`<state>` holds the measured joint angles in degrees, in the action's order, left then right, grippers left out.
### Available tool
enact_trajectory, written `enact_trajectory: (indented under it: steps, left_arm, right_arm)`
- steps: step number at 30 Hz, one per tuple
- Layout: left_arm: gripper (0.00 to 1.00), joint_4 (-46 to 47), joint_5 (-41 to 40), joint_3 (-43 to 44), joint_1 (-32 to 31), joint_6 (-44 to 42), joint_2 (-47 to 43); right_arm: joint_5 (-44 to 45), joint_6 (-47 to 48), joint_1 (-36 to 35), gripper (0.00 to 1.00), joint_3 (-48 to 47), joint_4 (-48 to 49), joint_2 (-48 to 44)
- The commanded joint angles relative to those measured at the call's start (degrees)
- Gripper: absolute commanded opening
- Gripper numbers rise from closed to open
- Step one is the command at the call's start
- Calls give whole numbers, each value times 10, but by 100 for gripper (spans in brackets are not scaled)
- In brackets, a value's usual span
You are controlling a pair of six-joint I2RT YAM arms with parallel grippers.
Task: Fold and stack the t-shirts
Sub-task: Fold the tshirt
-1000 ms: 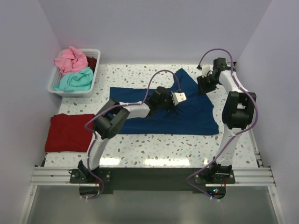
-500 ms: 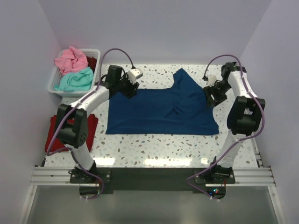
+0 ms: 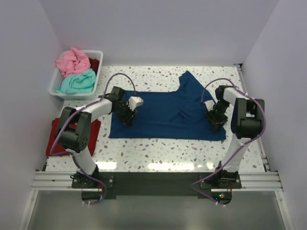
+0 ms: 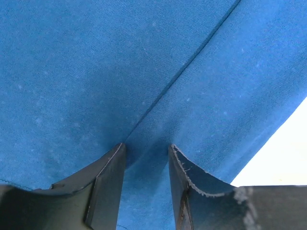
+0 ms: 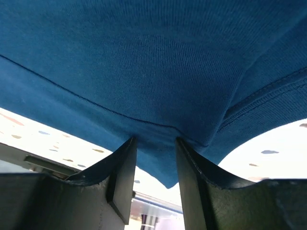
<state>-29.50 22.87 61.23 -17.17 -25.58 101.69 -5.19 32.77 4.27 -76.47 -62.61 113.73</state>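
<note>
Left end effector (image 3: pixel 127 116) sits part open on the navy t-shirt (image 3: pixel 168 112) near its left edge, and the right end effector (image 3: pixel 214 120) sits part open on it at the near right corner. In both wrist views you see blue cloth beneath the parted fingers. The shirt lies spread on the desk (image 3: pixel 158 148), between the two arms. I judge that you are at the folding of this shirt. The next move asks you to leave the shirt flat and move both open grippers to its far side. Both arms reach forward with bent elbows, wrists pointing down onto the cloth.
</note>
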Motion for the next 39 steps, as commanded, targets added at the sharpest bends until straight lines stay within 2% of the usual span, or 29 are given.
enact_trajectory:
  steps: [1, 5, 7, 9, 12, 16, 21, 24, 27, 28, 30, 39]
  left_arm:
    - [45, -39, 2, -30, 4, -2, -3]
    - [44, -65, 17, -31, 2, -6, -11]
    - [45, -85, 40, -14, 3, -17, -17]
    - [48, -86, 51, 5, 9, -18, -35]
    - [55, -56, 60, 61, 33, -8, -47]
    - [59, -16, 57, 171, 75, 26, -10]
    - [60, 7, 32, 294, 111, 56, 81]
    - [61, 22, 25, 340, 125, 61, 123]
    - [63, 9, 17, 394, 140, 69, 169]
    - [68, 6, 29, 403, 144, 71, 178]
    - [69, 1, 28, 419, 148, 70, 201]
    - [70, 2, 24, 414, 151, 55, 234]
  right_arm:
    - [51, 25, 13, 42, 33, 19, -21]
    - [28, 48, 15, 42, 41, -21, -58]
    - [-10, 52, 20, 44, -6, -73, -61]
    - [-78, 55, 24, 51, -59, -109, -46]
    - [-130, 25, 34, 54, -223, -137, -8]
    - [-132, -52, 35, 54, -356, -84, 85]
    - [-133, -129, 30, 53, -507, -20, 187]
    - [-133, -155, 22, 52, -524, 18, 220]
    - [-112, -179, 5, 52, -493, 112, 224]
    - [-100, -185, 1, 52, -490, 124, 228]
    - [-91, -190, -5, 52, -503, 137, 248]
    - [-57, -210, -22, 51, -509, 195, 290]
